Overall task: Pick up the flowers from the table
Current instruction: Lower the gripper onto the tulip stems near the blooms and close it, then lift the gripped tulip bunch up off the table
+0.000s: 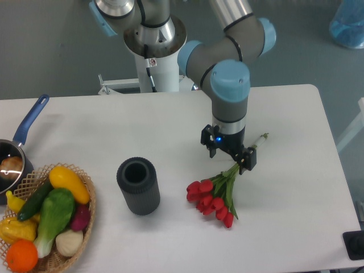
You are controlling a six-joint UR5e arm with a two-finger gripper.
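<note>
The flowers [215, 196], a small bunch of red tulip buds on green stems, lie on the white table [296, 187] right of centre, stems running up and right to a pale tip near the gripper. My gripper [228, 152] is open, fingers pointing down, still well above the stems. One finger is on each side of the stem line. It holds nothing.
A dark grey ribbed cylinder [138, 185] stands upright left of the flowers. A wicker basket [48, 219] of colourful vegetables sits at the front left. A blue-handled pan [14, 153] is at the left edge. The robot base [153, 51] is behind.
</note>
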